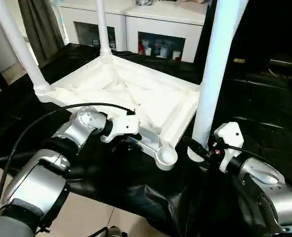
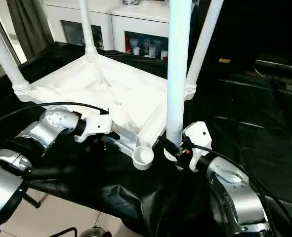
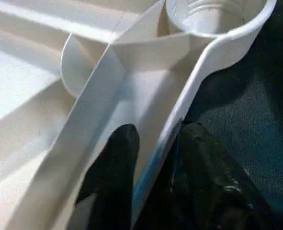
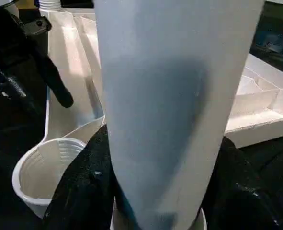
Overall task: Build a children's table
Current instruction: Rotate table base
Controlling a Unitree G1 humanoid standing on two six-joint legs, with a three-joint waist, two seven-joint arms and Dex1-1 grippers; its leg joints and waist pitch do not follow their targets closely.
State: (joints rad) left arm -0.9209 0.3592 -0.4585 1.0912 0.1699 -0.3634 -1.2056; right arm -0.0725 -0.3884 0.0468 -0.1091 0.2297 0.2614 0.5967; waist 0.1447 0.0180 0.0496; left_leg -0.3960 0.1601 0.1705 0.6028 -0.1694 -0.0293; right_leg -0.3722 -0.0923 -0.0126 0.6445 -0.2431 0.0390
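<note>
Right wrist view: upright leg [image 4: 170, 110].

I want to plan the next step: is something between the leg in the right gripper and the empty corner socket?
Nothing visible blocks it. The leg, upright in the right gripper, stands just beside the empty corner socket, with only bare black cloth between.

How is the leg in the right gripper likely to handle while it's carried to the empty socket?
The leg is probably stiff and light: a hollow plastic tube. It is long and gripped near its lower end by the right gripper, so it may sway or lever in the grip. Its smooth taper could let it slip.
</note>
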